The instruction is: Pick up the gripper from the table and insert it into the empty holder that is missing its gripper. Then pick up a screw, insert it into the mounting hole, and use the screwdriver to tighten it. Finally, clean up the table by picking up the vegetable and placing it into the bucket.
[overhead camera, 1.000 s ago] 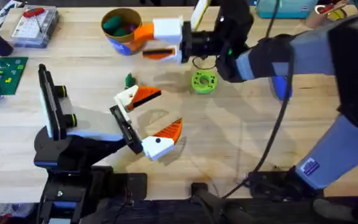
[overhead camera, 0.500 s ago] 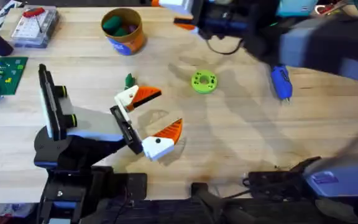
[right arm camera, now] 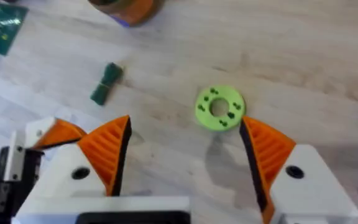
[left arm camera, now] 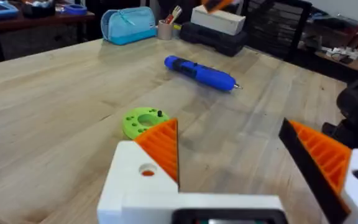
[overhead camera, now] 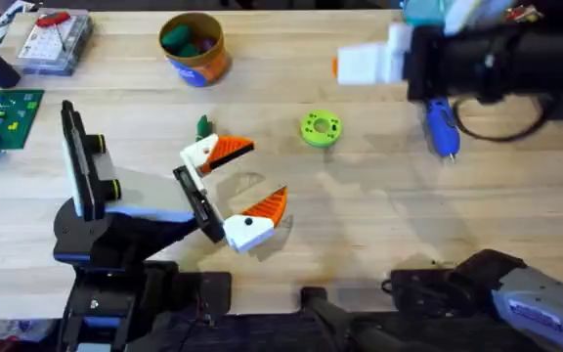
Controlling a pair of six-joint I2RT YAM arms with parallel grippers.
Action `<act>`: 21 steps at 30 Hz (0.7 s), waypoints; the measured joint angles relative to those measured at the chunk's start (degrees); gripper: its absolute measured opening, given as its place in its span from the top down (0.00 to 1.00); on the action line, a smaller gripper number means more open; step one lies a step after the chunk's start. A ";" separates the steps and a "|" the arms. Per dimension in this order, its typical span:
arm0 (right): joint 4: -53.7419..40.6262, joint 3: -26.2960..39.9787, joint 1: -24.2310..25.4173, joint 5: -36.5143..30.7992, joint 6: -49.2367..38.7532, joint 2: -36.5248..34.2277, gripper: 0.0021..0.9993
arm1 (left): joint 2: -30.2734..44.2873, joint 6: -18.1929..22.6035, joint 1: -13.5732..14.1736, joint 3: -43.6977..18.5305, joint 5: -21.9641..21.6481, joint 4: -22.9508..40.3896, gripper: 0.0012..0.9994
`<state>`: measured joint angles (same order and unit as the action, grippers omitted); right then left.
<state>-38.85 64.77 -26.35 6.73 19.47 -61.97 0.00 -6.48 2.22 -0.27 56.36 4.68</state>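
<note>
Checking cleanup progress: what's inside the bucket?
The bucket holds green pieces and a small reddish bit. What lies beneath them is hidden. One vegetable is on the table.

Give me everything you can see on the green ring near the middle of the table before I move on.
The green ring is a flat, bright lime-green disc with a round centre hole, plastic by its look. One small dark screw stands in its top face, among several empty holes around the centre hole. It lies flat on the bare wooden table, apart from everything else: the blue screwdriver lies off to one side, the orange-and-cream gripper to the other. Nothing touches it. The right gripper hangs open off to one side of it.
</note>
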 joint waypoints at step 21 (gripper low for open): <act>-28.40 7.00 -8.10 -13.04 -9.94 -8.62 0.00 | 0.00 0.02 0.00 0.00 0.00 0.00 0.01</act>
<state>-67.25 71.77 -34.45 -6.31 9.53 -70.59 0.00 -6.46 2.22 -0.27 56.36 4.68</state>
